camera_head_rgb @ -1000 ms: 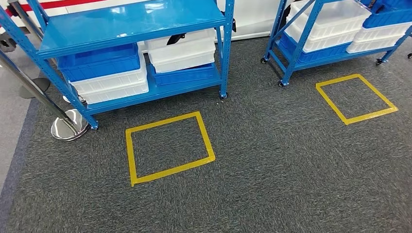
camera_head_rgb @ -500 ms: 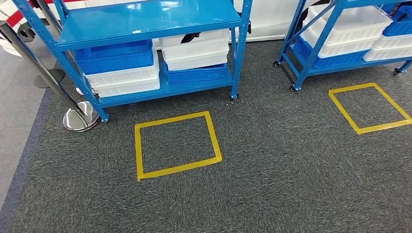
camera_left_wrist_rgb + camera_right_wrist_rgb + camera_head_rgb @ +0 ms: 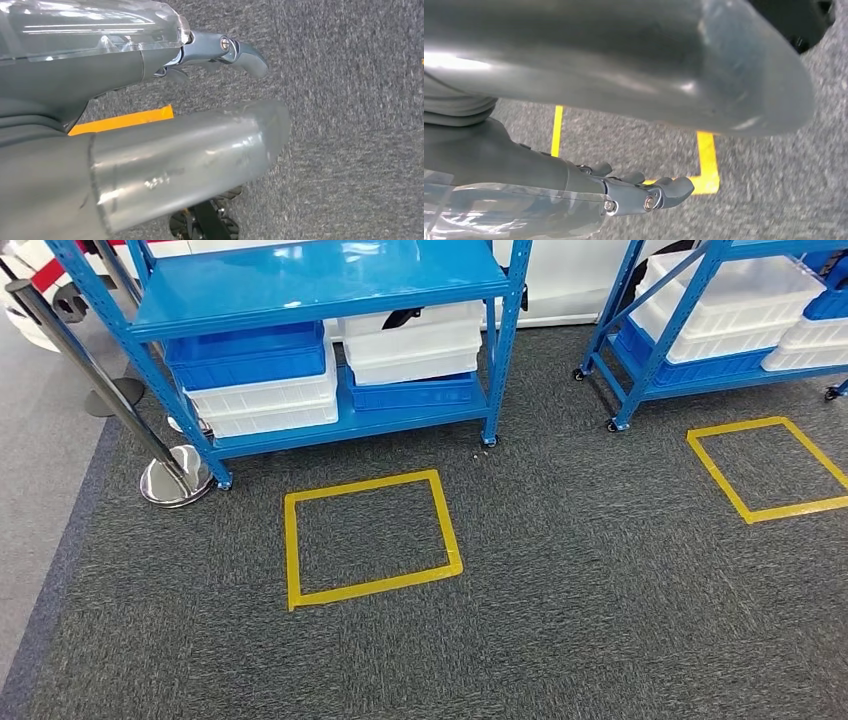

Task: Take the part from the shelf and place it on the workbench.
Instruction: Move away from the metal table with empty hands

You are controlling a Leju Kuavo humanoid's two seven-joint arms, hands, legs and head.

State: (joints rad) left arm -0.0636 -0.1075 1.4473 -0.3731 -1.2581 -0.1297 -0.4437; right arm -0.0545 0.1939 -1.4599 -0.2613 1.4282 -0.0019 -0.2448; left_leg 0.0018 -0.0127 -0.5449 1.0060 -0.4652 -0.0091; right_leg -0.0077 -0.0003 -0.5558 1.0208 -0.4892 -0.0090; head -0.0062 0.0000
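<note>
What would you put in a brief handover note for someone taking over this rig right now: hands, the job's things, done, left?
Left hand and right hand: both hang over the carpet, fingers apart, holding nothing.
Shelf stands ahead, beyond the yellow taped square; white and blue bins sit on its lower level. The part cannot be told from here.
Done: nothing picked.
Left: reach the shelf, take the part, carry it to the workbench.

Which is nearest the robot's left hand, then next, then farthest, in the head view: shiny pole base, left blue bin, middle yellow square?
From the hanging left hand:
1. Middle yellow square, on carpet ahead.
2. Shiny pole base, farther left.
3. Left blue bin, on the shelf behind.
</note>
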